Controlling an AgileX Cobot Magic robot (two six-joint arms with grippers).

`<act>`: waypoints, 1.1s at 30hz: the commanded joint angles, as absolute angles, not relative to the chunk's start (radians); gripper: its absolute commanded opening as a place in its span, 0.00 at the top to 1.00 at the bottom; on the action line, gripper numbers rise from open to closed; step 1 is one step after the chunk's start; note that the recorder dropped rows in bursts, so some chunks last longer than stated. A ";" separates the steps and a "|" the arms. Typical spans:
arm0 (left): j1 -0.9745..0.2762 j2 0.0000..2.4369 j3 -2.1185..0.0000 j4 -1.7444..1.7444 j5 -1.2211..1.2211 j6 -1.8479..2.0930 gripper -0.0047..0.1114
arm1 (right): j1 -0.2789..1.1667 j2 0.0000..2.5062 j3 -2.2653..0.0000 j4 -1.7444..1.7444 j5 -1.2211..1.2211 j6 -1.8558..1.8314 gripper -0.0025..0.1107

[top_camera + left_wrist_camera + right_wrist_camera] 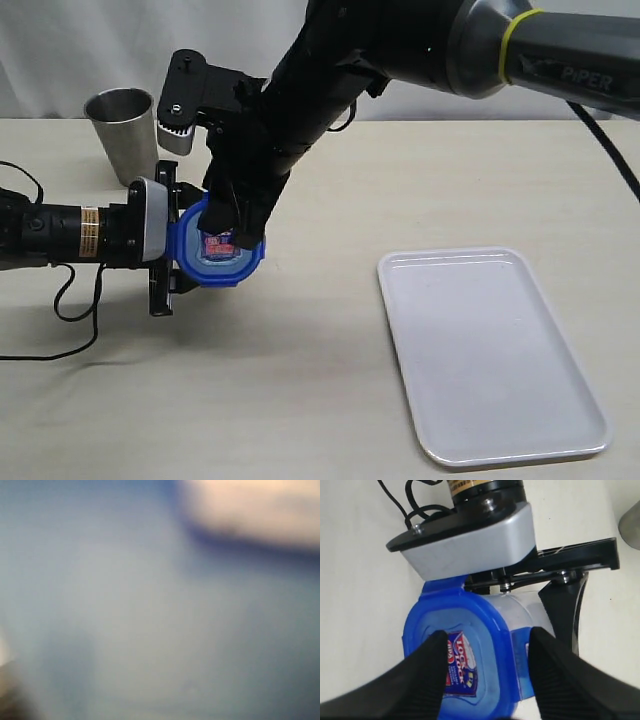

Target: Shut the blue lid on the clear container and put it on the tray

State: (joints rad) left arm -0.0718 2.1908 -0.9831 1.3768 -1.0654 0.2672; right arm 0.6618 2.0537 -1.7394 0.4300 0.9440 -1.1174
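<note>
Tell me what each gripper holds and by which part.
Left gripper clamps the container by its clear side walls, below the lid. Right gripper holds nothing; its spread fingers sit over the lid.

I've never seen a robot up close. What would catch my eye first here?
Most likely the bright blue lid left of centre, sitting on the clear container that the left gripper holds from the side, while the black right gripper reaches across with jaws spread over it. Next, the white tray at the front right and the grey steel cup at the back left.
</note>
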 commanded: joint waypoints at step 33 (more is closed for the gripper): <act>-0.075 2.185 -0.984 1.235 -1.162 -0.096 0.96 | 0.660 2.017 -1.889 0.335 0.855 -0.801 0.58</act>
